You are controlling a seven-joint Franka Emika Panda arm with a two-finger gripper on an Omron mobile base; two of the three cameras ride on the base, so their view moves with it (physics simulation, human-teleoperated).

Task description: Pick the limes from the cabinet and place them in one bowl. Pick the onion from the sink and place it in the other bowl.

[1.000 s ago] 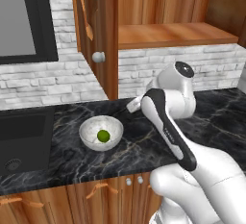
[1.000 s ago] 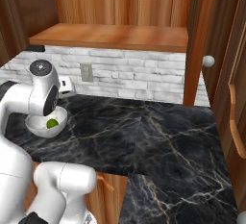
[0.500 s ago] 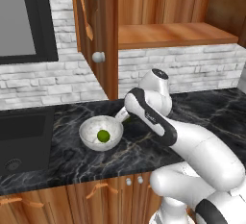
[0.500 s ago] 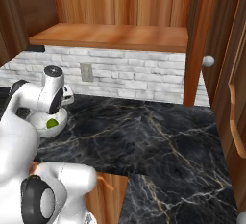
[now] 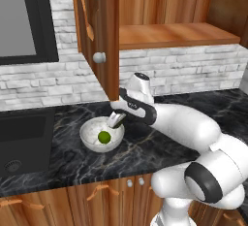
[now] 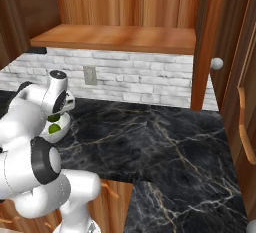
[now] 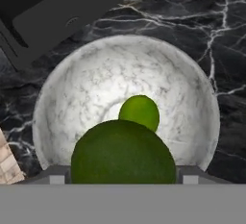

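Arm has swung down from above the table (image 5: 145, 147) over the last second; gripper (image 5: 115, 120) now hangs just over the speckled bowl (image 5: 92, 140), near its back rim. So second-lime delivery is at the release point, by my read.

Largest to smallest:
- Cabinet (image 5: 99, 31): above and behind the gripper, reddish-brown wood, door swung open, round silver knob.
- Table: black marble, pale and gold veining, glossy, directly beneath.
- Sink (image 5: 22, 140): matte black recessed basin, off to the gripper's side beyond the bowl. Can't see the onion.
- Speckled bowl: round, grey-white marbled inside, right under the gripper.
- Darker lime (image 7: 123, 153): pinched in the gripper, dull green, round, blocks the lower middle of the hand view.
- Brighter lime (image 7: 139, 112): lying in the bowl bottom, just below the held one, smooth and shiny.

Both round, so expect some rolling on drop; bowl walls should contain it.
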